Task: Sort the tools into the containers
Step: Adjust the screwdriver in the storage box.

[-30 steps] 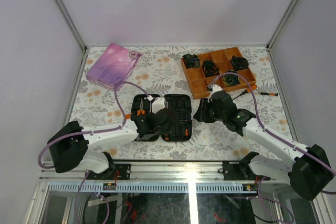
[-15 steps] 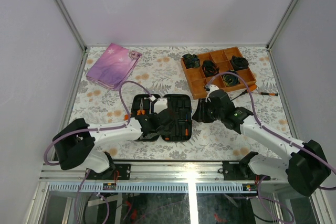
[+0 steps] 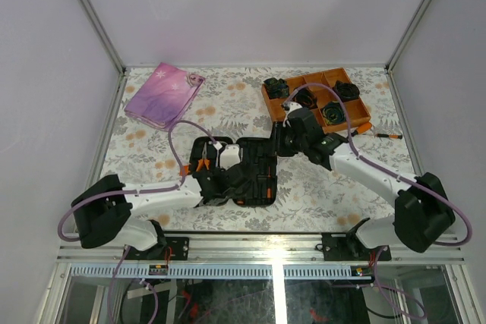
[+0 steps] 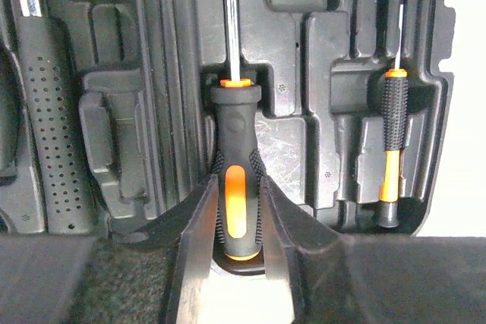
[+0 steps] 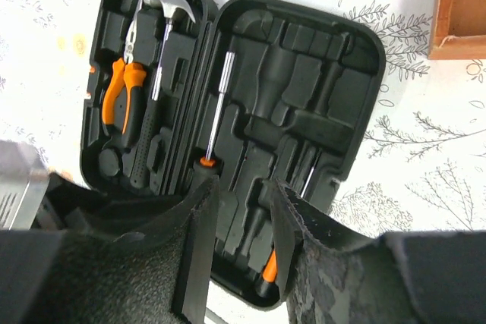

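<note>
The floral-patterned bench [image 3: 152, 142] carries a pink-purple pouch [image 3: 162, 94] in its far left corner and an orange divided tray [image 3: 279, 128] towards the far right. An open black tool case [image 3: 254, 155] lies mid-bench by the near edge, and a slim orange-handled driver [image 3: 372, 131] lies by the right edge.

Top external: high, fixed, looking down over whole table [image 3: 319, 187]. Left wrist: very close, screwdriver [image 4: 236, 123] between jaws. Right wrist: farther back, tilted down, open tool case [image 5: 304, 89] beyond jaws. Case common to all three views.
</note>
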You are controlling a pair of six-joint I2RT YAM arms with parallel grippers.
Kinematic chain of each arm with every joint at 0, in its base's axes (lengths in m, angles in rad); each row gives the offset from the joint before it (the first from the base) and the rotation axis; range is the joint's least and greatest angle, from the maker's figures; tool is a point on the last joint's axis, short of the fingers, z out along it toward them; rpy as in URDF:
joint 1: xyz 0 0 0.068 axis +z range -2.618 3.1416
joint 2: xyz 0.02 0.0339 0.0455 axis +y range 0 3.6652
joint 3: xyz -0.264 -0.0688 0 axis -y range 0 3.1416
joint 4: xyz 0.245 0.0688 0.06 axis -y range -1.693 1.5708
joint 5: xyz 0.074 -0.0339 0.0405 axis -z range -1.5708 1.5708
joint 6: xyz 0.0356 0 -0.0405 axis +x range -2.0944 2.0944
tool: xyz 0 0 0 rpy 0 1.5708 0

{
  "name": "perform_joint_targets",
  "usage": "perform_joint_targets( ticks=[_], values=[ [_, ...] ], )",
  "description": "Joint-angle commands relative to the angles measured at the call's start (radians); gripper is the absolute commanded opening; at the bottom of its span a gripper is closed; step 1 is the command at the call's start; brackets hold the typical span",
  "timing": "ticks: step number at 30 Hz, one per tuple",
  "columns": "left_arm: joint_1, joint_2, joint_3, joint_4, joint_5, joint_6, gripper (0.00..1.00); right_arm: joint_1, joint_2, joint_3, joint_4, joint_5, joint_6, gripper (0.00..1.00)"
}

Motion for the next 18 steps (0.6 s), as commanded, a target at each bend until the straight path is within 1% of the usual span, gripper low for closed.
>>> perform_joint_targets(
  ticks=[1, 4, 6, 11, 18],
  values=[
    [-0.049, -0.014, -0.083, -0.078, 0.007, -0.042, 0.25, -0.003, 0.071, 0.064, 0.069, -0.031, 0.076, 0.39],
    [-0.082, -0.024, -0.118, -0.069, 0.007, -0.063, 0.25, 0.019, 0.121, 0.062, 0.106, -0.031, 0.128, 0.36],
    [-0.095, -0.026, -0.134, -0.06, 0.013, -0.075, 0.25, 0.05, 0.161, 0.074, 0.116, -0.015, 0.146, 0.35],
    [-0.123, -0.022, -0.14, -0.053, 0.014, -0.094, 0.24, 0.106, 0.244, 0.119, 0.115, 0.031, 0.179, 0.34],
    [-0.135, -0.029, -0.149, -0.047, 0.01, -0.109, 0.23, 0.132, 0.338, 0.189, 0.086, 0.055, 0.185, 0.31]
  ],
)
